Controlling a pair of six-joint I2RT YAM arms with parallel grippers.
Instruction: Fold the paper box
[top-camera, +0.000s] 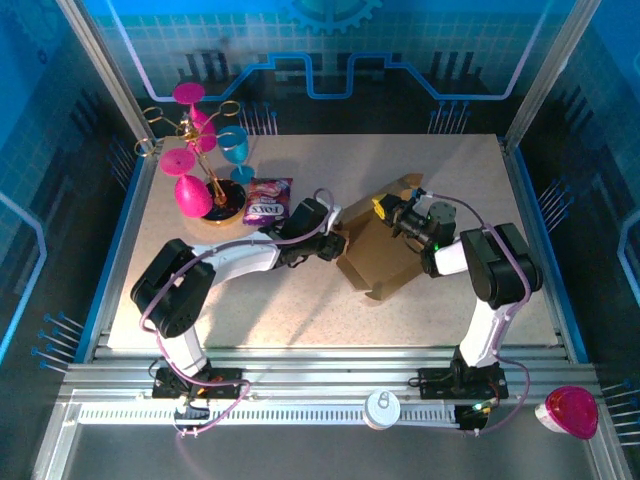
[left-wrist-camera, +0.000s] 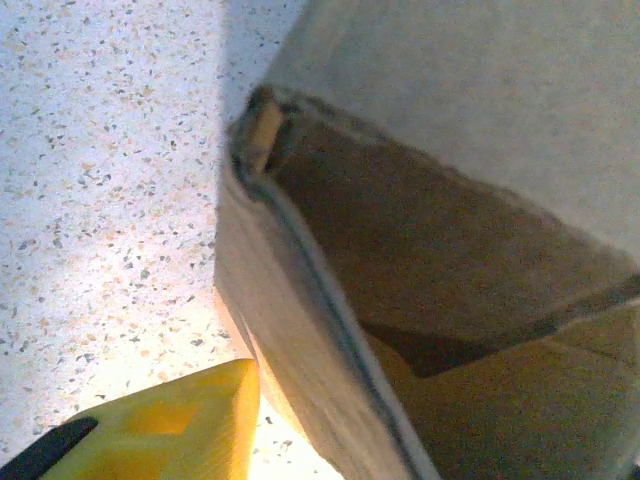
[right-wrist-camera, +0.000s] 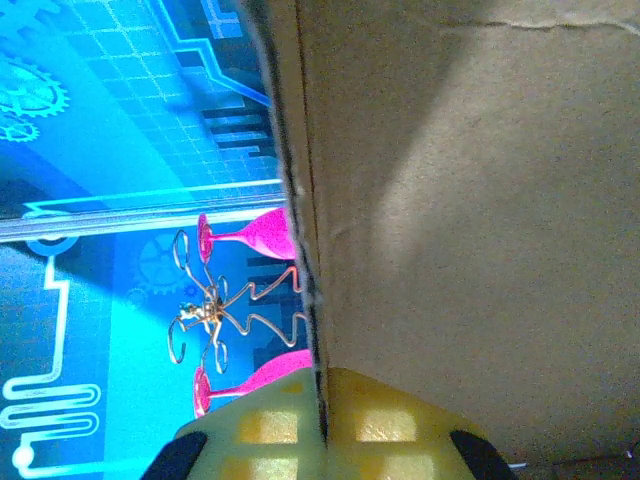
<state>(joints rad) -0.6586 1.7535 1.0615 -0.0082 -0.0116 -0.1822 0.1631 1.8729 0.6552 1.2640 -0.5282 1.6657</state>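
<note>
The brown paper box (top-camera: 385, 255) lies half-formed in the middle of the table, with one flap raised at its back. My left gripper (top-camera: 335, 232) is at the box's left wall. In the left wrist view one yellow finger (left-wrist-camera: 190, 420) touches the outside of that thick folded wall (left-wrist-camera: 300, 330), and the other finger is hidden behind the cardboard. My right gripper (top-camera: 385, 208) is at the raised back flap. In the right wrist view both yellow pads (right-wrist-camera: 260, 425) are pressed together on the flap's thin edge (right-wrist-camera: 310, 250), so that gripper (right-wrist-camera: 322, 385) is shut on it.
A purple snack packet (top-camera: 267, 200) lies just left of the box. To the left of it stands a wire rack (top-camera: 205, 160) with pink glasses (right-wrist-camera: 255, 232) and a blue glass (top-camera: 236, 150). On the front rail are a white disc (top-camera: 382, 408) and a pink cup (top-camera: 570, 410).
</note>
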